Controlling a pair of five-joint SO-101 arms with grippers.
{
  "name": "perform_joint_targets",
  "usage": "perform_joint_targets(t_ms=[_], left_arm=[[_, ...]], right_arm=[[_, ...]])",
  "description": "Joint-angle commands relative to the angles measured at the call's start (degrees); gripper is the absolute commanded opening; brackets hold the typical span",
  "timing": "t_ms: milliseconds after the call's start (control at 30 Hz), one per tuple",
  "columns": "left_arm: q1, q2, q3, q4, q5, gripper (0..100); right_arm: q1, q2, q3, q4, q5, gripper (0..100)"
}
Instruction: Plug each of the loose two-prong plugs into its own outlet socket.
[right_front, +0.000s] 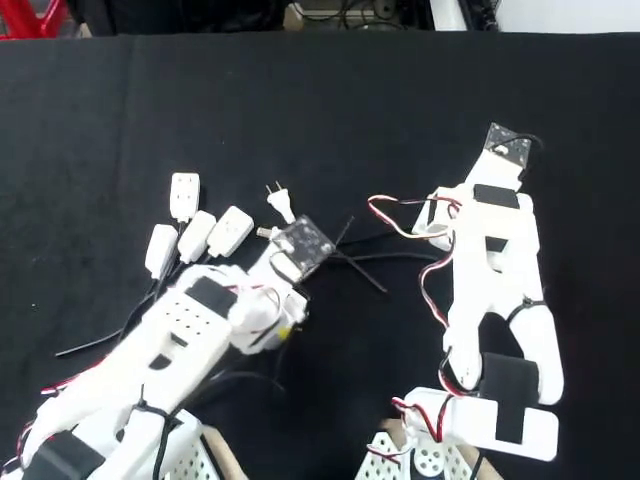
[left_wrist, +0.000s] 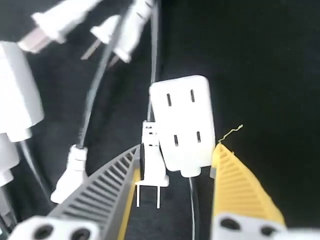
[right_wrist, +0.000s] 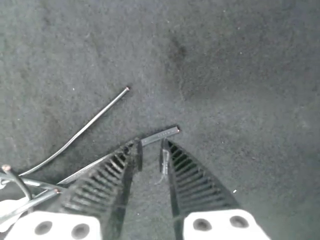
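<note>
White two-prong plug (left_wrist: 152, 167): we see it on the black bench (right_front: 400, 90) between the left fingers, touching one side of the outlet block, its prongs pointing back toward the wrist camera.
White four-slot outlet block (left_wrist: 185, 125): it lies flat with its slots facing up and sits inside the left end effector's span, with no plug in it.
Left end effector (left_wrist: 180, 147): it is spread wide, the grey ribbed finger (left_wrist: 100, 190) on the plug's side and the yellow ribbed finger (left_wrist: 240, 185) on the block's other side. It pinches nothing.
Second white two-prong plug (right_front: 279, 200): it lies loose left of the bench's middle, its prongs turned toward the far edge.
Cluster of white outlet blocks (right_front: 197, 235): they lie just beside that plug, on its left-edge side, and black cords run from them toward the near left corner.
Right end effector (right_wrist: 150, 150): it hangs over the right half of the bench, its black fingers pressed close together with only a sliver between the tips. It grips nothing.
Thin black cable (right_wrist: 160, 134): its cut end lies on the bench just past the right fingertips.
</note>
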Motion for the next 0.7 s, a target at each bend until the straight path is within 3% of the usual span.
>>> perform_joint_targets(t_ms=[0,267,467,567,667], left_arm=[[-1.6,-2.2,-3.3,0.5,2.1,23],[-1.7,-5.0,-11.1,16.6,2.3,22],[-2.3,-26.3,-11.8,29.2,2.0,12],[-8.3,-40.4,-11.6,34.8,2.0,17],[-19.3,-53.5,-9.0,36.1,2.0,21]], right_arm=[[-0.7,-0.6,-2.0,0.0,0.4,7.3],[-4.4,-0.6,-1.9,0.5,0.0,7.1],[-8.2,-0.7,-2.3,4.1,-0.1,7.1],[-11.6,-0.7,-3.3,6.1,-0.1,7.1],[-16.2,-0.7,-5.5,8.8,-0.1,7.4]])
